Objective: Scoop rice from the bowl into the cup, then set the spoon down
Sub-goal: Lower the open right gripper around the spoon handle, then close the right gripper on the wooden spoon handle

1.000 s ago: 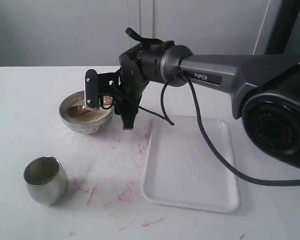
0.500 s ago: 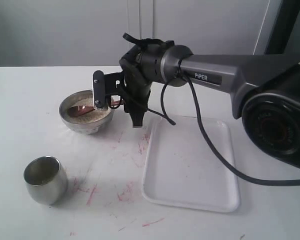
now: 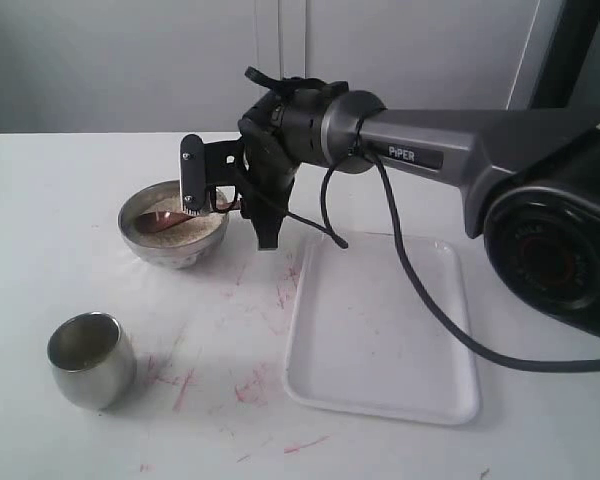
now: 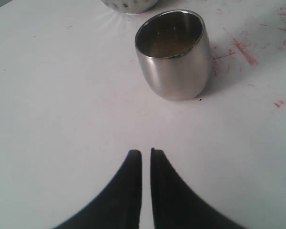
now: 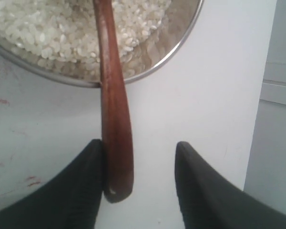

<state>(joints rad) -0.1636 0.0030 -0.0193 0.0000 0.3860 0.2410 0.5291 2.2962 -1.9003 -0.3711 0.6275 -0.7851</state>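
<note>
shifted slightly left toward the bowl (image 3: 170, 250) and begun narrowing right claw (image 5: 139, 148) (released yet, one finger touching the spoon (image 5: 112, 95) handle). leaves spoon in rice (image 5: 38, 28), far left; cup (image 3: 90, 358) near left. left claw (image 4: 146, 155) clenched, empty. means grasp pending, no scoop yet.

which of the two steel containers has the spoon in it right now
The wide shallow bowl holding rice: the wooden spoon lies in it, handle over the rim. The smaller rounded cup stands apart, with no spoon.

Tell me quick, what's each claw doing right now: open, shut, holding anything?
Left claw: shut, nothing in it.
Right claw: open; the spoon handle touches one finger, not clamped.
</note>
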